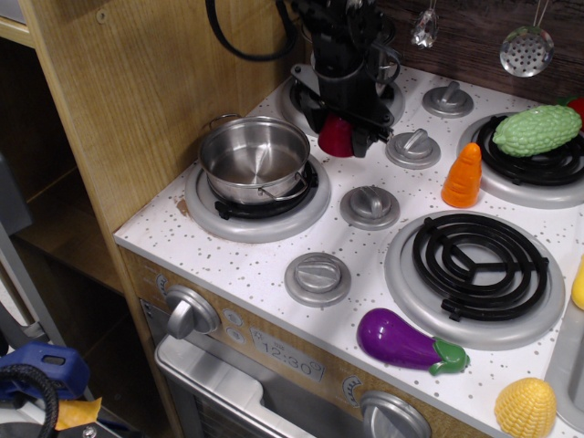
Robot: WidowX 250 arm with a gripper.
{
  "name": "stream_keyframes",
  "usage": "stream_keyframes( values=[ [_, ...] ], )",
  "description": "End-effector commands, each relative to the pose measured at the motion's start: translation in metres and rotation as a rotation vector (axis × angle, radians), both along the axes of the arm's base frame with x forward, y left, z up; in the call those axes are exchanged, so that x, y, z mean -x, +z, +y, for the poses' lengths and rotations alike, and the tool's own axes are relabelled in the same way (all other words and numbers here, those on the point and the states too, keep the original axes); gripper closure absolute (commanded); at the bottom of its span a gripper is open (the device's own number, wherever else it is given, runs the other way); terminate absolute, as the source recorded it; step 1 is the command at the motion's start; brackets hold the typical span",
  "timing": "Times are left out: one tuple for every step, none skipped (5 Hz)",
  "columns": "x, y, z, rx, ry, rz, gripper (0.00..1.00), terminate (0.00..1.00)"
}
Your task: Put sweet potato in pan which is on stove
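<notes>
The sweet potato (335, 139) is a small dark red glossy cone, held between the black fingers of my gripper (338, 137) and lifted a little above the white speckled stove (274, 265). The gripper is shut on it. The pan (255, 160), a shallow shiny steel pot with wire loop handles, stands empty on the front left burner, just left of and below the gripper. The sweet potato hangs beside the pan's right rim, not over it.
An orange carrot-like cone (463, 175) stands right of the gripper. A green bumpy vegetable (537, 130) lies on the back right burner. A purple eggplant (409, 341) and a yellow corn piece (526, 408) lie near the front edge. A wooden wall (137, 100) rises left of the pan.
</notes>
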State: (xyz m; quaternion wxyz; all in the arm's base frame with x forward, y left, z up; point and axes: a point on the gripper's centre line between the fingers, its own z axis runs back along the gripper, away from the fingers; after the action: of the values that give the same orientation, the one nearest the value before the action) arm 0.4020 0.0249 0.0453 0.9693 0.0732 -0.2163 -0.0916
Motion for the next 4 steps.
stream_keyframes(
  values=[
    [0.004, 0.051, 0.009, -0.046, 0.032, -0.082, 1.00, 0.00],
    [0.021, 0.053, 0.021, -0.046, 0.067, -0.089, 1.00, 0.00],
    [0.040, 0.043, 0.033, -0.036, 0.110, -0.116, 1.00, 0.00],
    [0.052, 0.039, 0.037, -0.035, 0.133, -0.110, 1.00, 0.00]
  ],
)
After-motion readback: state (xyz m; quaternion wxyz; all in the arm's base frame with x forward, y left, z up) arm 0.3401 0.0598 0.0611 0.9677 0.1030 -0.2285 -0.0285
